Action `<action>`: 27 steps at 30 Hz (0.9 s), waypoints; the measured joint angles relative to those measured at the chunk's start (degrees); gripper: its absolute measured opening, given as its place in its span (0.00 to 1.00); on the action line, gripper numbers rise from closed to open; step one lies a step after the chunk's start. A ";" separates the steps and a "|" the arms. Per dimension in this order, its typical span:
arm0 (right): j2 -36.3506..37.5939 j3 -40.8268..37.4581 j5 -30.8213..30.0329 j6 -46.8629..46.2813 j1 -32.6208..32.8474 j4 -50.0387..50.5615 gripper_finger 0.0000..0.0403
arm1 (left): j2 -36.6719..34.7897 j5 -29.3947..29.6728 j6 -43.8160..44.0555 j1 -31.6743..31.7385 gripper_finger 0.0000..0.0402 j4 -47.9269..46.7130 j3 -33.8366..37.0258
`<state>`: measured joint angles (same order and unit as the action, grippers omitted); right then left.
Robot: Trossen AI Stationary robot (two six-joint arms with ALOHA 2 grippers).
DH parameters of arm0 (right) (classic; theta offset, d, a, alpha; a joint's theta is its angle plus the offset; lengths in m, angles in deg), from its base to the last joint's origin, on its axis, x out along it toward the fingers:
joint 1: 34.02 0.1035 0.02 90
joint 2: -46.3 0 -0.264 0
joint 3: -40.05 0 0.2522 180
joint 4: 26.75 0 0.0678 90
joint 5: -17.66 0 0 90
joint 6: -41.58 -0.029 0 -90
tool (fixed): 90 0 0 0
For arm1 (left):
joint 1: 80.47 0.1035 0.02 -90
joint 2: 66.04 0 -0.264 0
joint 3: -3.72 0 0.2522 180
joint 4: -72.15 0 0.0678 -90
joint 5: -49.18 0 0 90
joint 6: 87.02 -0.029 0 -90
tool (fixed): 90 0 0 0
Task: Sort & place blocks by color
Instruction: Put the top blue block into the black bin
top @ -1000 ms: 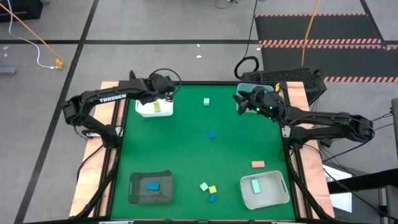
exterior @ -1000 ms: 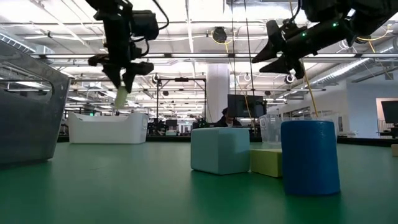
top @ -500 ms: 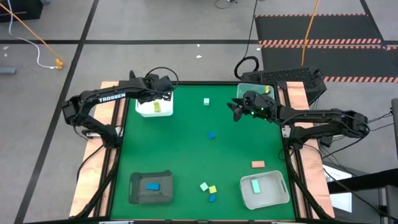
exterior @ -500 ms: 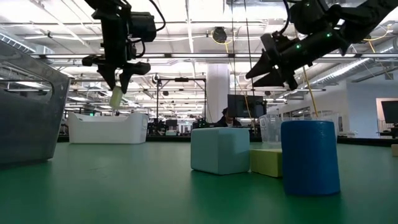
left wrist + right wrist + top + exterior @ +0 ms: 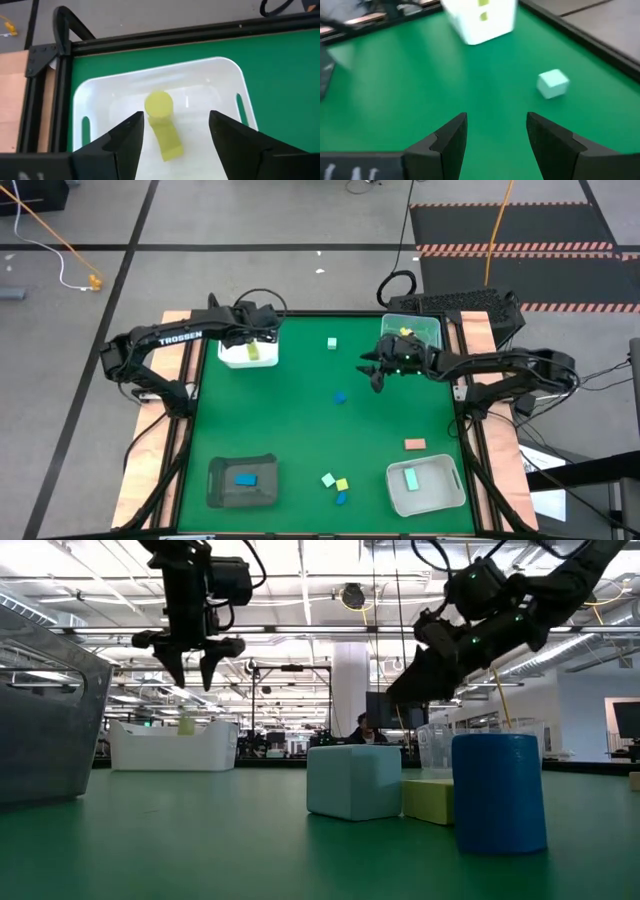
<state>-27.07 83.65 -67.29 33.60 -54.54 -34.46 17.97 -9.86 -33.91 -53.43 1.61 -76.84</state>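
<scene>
1. Left gripper (image 5: 262, 333) hangs above the white tray (image 5: 228, 357) at the far left corner of the table (image 5: 300, 430). Fingers spread wide, nothing between them; seen clearly in the left wrist view (image 5: 172, 132) and from table height (image 5: 193, 665).
2. Directly under that gripper, inside the white tray (image 5: 100, 107): a lime cylinder (image 5: 159, 103) and a lime bar (image 5: 168, 139), the two touching. The cylinder's top shows in the low view (image 5: 186, 724), just above the tray rim.
3. Right gripper (image 5: 372, 370) is out over the green mat, off the inner side of the clear tray (image 5: 430, 327) at the far right corner. Fingers parted and empty in the right wrist view (image 5: 495, 131). From table height (image 5: 415, 680) it is raised well off the surface.
4. A yellow block (image 5: 406, 333) lies in the clear tray.
5. Loose on the mat nearest the right gripper: a mint cube (image 5: 331, 342) towards the far edge, also ahead of the fingers in the wrist view (image 5: 553, 82); a blue block (image 5: 340, 396) near mid-table.
6. A salmon block (image 5: 414, 444) lies alone on the mat, just beyond the near-right tray.
7. Near-edge cluster: mint block (image 5: 327, 479), lime block (image 5: 341, 484), blue cylinder (image 5: 341, 498), all close together.
8. Near-left dark tray (image 5: 218, 487) holds a blue bar (image 5: 246, 478).
9. Near-right white tray (image 5: 452, 492) holds a mint bar (image 5: 410, 477).
</scene>
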 joint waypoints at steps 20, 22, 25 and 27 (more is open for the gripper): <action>-21.41 0.04 18.07 12.85 5.58 -24.15 0.49 | 0.00 -0.57 3.12 -7.33 0.47 -0.03 0.00; -22.91 0.03 19.72 14.23 6.04 -24.20 0.49 | 0.00 -0.95 3.67 -7.70 0.48 -0.04 0.00; -25.05 0.36 20.60 17.21 6.83 -24.11 0.49 | 0.00 -1.25 4.45 -8.08 0.48 -0.04 0.00; -26.47 1.05 20.58 19.50 7.18 -24.15 0.49 | 0.00 -1.49 4.53 -8.44 0.48 -0.04 0.00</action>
<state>-53.54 84.71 -46.71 53.09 -47.35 -58.61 17.97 -11.35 -29.39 -61.87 1.57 -76.84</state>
